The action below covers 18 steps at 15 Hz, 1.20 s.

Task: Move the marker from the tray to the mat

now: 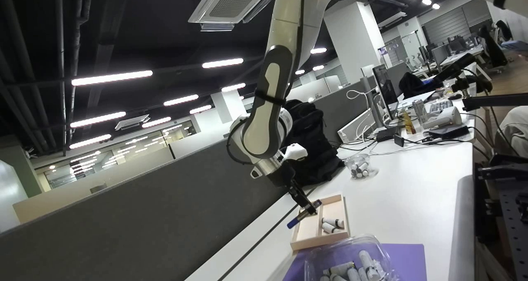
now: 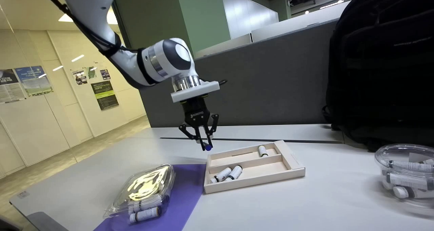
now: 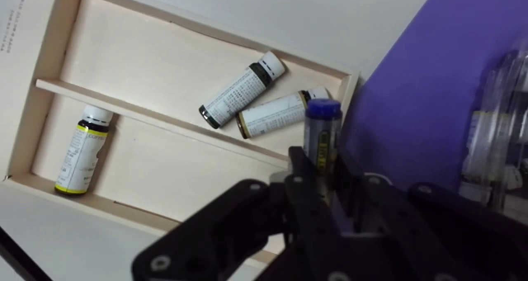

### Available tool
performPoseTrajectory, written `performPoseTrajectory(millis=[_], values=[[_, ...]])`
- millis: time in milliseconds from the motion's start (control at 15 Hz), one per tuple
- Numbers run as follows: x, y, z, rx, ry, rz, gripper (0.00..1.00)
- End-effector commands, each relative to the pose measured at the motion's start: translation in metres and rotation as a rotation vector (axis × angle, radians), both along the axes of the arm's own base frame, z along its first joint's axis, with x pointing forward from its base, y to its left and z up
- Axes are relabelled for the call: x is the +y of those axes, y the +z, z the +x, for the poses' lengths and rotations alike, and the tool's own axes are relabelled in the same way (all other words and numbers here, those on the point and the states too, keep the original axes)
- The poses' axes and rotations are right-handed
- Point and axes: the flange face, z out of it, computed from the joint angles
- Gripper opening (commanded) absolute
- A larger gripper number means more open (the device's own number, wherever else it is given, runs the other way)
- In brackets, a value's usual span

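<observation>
Marker [image 3: 323, 138], blue-ended, right of centre in wrist view; looks lifted, near end of tray [image 3: 136, 37]. Gripper [image 2: 207, 147] clamped around marker's body. Tray holds bottles [image 3: 242, 92] in both compartments. Mat [image 3: 458, 37] along right of frame, clear container [image 2: 147, 185] over part of it. Step, by judgement: carry; placing not yet done. Next: shift toward frame right, lower onto bare purple beside container, let go.

Smooth wooden tray [image 2: 254, 182] — matt mat [image 2: 184, 194] — glossy clear plastic box [image 2: 145, 186].
</observation>
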Motion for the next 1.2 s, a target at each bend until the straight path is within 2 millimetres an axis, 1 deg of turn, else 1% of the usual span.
performPoseTrajectory(millis=[0,67,467,733,867,1133], values=[[0.011,0.01,-0.015,-0.021,0.051,0.001,0.05],[0.015,0.008,-0.015,-0.029,0.05,0.009,0.05],[0.046,-0.021,-0.007,-0.033,0.093,0.052,0.05],[0.068,-0.045,-0.003,0.03,0.148,0.086,0.05],[0.075,-0.055,0.001,0.039,0.163,0.088,0.05],[0.08,-0.068,0.01,0.062,0.167,0.088,0.05]])
